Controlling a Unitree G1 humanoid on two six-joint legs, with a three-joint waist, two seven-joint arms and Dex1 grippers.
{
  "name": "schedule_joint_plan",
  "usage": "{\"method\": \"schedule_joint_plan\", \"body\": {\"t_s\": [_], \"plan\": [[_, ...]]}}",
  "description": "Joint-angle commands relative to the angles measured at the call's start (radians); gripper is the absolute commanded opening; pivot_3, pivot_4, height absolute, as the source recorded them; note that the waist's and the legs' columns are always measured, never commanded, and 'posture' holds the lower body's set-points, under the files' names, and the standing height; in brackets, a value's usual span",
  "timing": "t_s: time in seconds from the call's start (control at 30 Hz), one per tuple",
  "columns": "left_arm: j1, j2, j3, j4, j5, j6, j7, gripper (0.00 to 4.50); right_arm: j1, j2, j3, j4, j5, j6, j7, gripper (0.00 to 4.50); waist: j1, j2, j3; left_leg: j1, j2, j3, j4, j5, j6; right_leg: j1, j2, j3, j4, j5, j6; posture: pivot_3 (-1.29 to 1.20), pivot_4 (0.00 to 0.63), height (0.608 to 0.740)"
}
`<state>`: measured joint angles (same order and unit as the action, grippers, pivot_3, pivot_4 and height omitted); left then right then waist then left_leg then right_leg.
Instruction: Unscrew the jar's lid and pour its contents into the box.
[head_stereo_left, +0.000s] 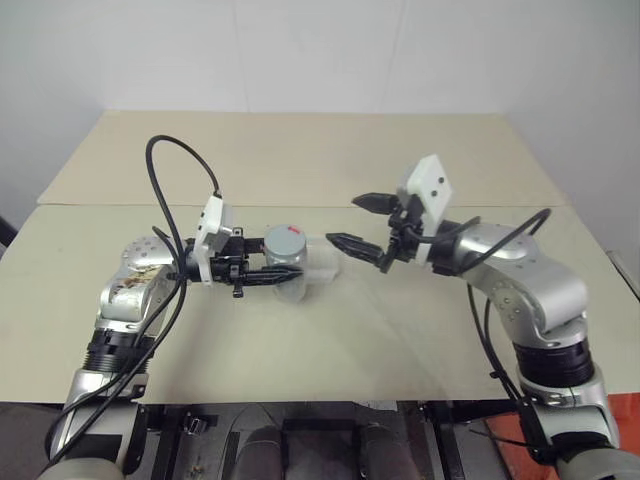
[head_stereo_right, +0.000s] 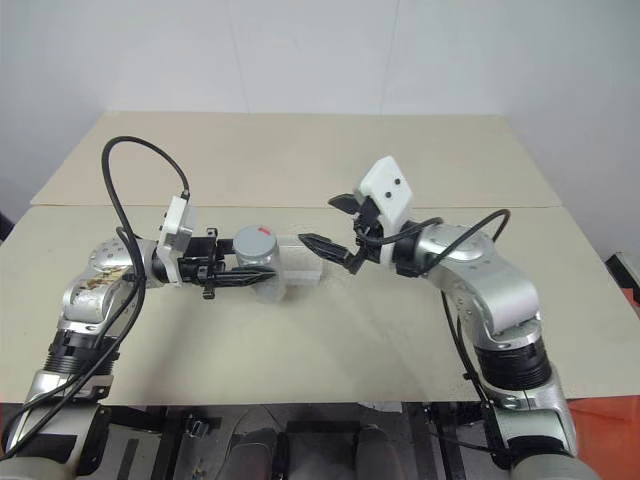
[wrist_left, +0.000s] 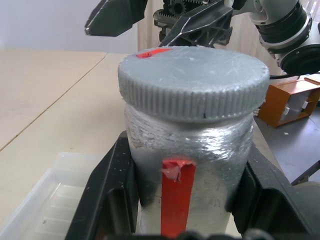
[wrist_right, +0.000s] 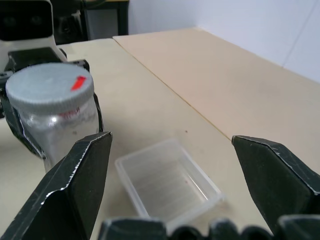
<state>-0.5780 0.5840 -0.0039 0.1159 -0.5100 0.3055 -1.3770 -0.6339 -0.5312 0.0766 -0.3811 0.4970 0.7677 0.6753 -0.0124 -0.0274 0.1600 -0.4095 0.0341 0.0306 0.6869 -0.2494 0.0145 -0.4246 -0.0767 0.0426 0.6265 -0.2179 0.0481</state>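
My left gripper is shut on the jar, holding it upright above the table. The jar is clear, with a red stripe down its side. Its grey lid is screwed on and has a small red mark on top. The cloudy wall hides the contents. My right gripper hangs open just to the right of the lid, a short gap away, with nothing between its fingers. The shallow clear box lies on the table beside and below the jar, under the gap between the two grippers.
The tan table is made of two boards with a seam running across behind the arms. A black cable loops above my left forearm. An orange crate stands on the floor past the table's right side.
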Motion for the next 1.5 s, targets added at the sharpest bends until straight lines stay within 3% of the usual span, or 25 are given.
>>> {"method": "schedule_joint_plan", "body": {"t_s": [0.03, 0.17, 0.4, 0.6, 0.83, 1.1, 1.5], "plan": [[-0.017, 0.001, 0.01, -0.022, -0.003, -0.018, 0.007, 1.97, 0.016, -0.027, -0.024, -0.056, 0.021, -0.042, 0.048, 4.48, -0.002, 0.0, 0.0, 0.0, 0.0, 0.0, 0.0, 0.0, 0.0, 0.0, 0.0, 0.0, 0.0, 0.0, 0.0, 0.0, 0.15, 0.74], [-0.041, -0.015, 0.013, 0.025, 0.018, -0.05, 0.032, 1.97, 0.018, -0.031, -0.03, -0.088, 0.044, -0.046, 0.085, 4.48, -0.002, 0.0, 0.0, 0.0, 0.0, 0.0, 0.0, 0.0, 0.0, 0.0, 0.0, 0.0, 0.0, 0.0, 0.0, 0.0, 0.15, 0.74], [-0.1, -0.072, -0.011, 0.108, 0.058, -0.112, 0.048, 1.97, -0.078, 0.069, 0.027, -0.112, 0.078, 0.002, 0.026, 4.48, -0.002, 0.0, 0.0, 0.0, 0.0, 0.0, 0.0, 0.0, 0.0, 0.0, 0.0, 0.0, 0.0, 0.0, 0.0, 0.0, 0.15, 0.74], [-0.12, -0.081, -0.017, 0.127, 0.063, -0.128, 0.028, 1.97, -0.161, 0.173, 0.122, -0.02, -0.003, -0.005, -0.06, 4.48, -0.003, 0.0, 0.0, 0.0, 0.0, 0.0, 0.0, 0.0, 0.0, 0.0, 0.0, 0.0, 0.001, 0.0, 0.0, 0.0, 0.15, 0.74], [-0.113, -0.076, -0.003, 0.101, 0.056, -0.122, 0.025, 1.97, -0.19, 0.229, 0.147, 0.084, -0.087, -0.025, -0.105, 4.48, 0.0, 0.0, 0.0, -0.001, 0.0, 0.0, 0.0, 0.0, 0.0, 0.0, 0.0, 0.0, 0.003, 0.0, 0.0, 0.0, 0.15, 0.74], [-0.105, -0.066, 0.006, 0.094, 0.053, -0.123, 0.024, 1.97, -0.196, 0.241, 0.132, 0.117, -0.102, -0.028, -0.086, 4.48, -0.003, 0.0, 0.0, -0.001, 0.0, 0.0, 0.0, 0.0, 0.0, -0.001, 0.0, 0.0, 0.003, 0.0, 0.0, 0.0, 0.15, 0.74], [-0.074, -0.026, 0.023, 0.057, 0.039, -0.104, 0.027, 1.97, -0.138, 0.157, 0.063, 0.054, -0.072, -0.013, -0.057, 4.48, -0.002, 0.0, 0.0, -0.001, 0.0, 0.0, 0.0, 0.0, 0.0, 0.0, 0.0, 0.0, 0.003, 0.0, 0.0, 0.0, 0.15, 0.74]]}}
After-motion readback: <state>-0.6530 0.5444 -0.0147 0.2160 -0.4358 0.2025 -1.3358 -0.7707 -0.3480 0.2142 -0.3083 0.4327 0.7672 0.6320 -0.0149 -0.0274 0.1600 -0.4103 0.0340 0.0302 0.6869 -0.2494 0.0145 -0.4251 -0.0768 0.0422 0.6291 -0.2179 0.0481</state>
